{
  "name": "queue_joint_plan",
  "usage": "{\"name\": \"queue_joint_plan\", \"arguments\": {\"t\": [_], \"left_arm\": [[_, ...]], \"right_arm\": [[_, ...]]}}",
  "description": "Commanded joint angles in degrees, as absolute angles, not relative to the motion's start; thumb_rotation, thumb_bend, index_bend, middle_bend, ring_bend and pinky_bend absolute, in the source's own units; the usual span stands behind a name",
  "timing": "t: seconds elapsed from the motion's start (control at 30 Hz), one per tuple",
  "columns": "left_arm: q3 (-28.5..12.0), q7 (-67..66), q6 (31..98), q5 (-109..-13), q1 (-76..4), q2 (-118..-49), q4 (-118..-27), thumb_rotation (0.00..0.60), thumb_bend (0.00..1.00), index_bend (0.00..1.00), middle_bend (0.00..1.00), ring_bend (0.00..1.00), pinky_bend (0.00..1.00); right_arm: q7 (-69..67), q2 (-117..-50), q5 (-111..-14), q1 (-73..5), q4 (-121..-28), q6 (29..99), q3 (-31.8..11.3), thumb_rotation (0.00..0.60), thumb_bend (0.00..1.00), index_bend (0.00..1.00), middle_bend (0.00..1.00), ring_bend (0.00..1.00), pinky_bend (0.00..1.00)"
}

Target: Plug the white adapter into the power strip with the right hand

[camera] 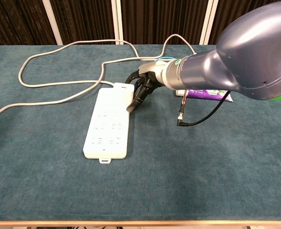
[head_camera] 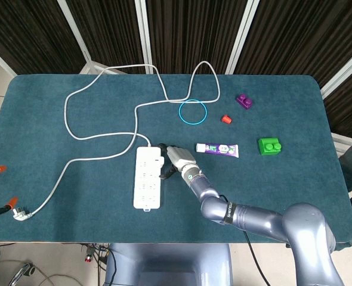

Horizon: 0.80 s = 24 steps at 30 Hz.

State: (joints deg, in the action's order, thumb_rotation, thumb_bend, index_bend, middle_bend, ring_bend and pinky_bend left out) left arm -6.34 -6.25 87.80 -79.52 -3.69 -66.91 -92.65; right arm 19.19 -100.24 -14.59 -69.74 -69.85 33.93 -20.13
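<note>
The white power strip lies lengthwise left of the table's middle. My right hand is at its far right corner. Thumb and dark fingers bracket a small white piece there, the white adapter. It sits against the strip, and its outline blends with the strip's white body. One fingertip touches the strip's right edge. Whether the prongs are in a socket is hidden. The left hand shows only at the left edge of the head view.
The strip's grey cord loops over the far left of the table to a plug at the near left edge. A toothpaste tube lies right of the hand. Beyond it are a blue ring, a red cap, a purple brick and a green brick.
</note>
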Motion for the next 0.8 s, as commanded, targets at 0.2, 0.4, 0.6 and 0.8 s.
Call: {"name": "queue_joint_plan", "arguments": {"t": [0.2,0.4,0.6,0.8], "left_arm": [[-6.4,-6.2,87.7,-79.3,-3.7,-67.0,-92.6,0.6,0.14,0.25,0.1,0.01,0.13],[-6.4,-5.9,88.2,-79.5,-3.5,-66.7,-93.0,0.6,0.14,0.25,0.1,0.01,0.13],[-6.5,-5.6,88.6,-79.4,-3.2,-66.5,-93.3,0.6,0.14,0.26,0.1,0.01,0.13],[-6.3,-6.2,88.5,-79.6,-3.3,-66.7,-93.5,0.6,0.14,0.26,0.1,0.01,0.13]], "right_arm": [[18.2,-95.8,-14.2,-69.7,-73.8,33.8,-19.2,0.6,0.24,0.06,0.05,0.06,0.09],[16.8,-89.6,-15.5,-68.3,-80.0,34.5,-18.9,0.6,0.24,0.05,0.05,0.06,0.09],[15.6,-82.0,-19.6,-65.9,-88.0,36.0,-18.4,0.6,0.23,0.05,0.05,0.06,0.09],[12.1,-77.6,-24.0,-62.5,-93.9,38.2,-19.0,0.6,0.24,0.07,0.21,0.25,0.2]]}}
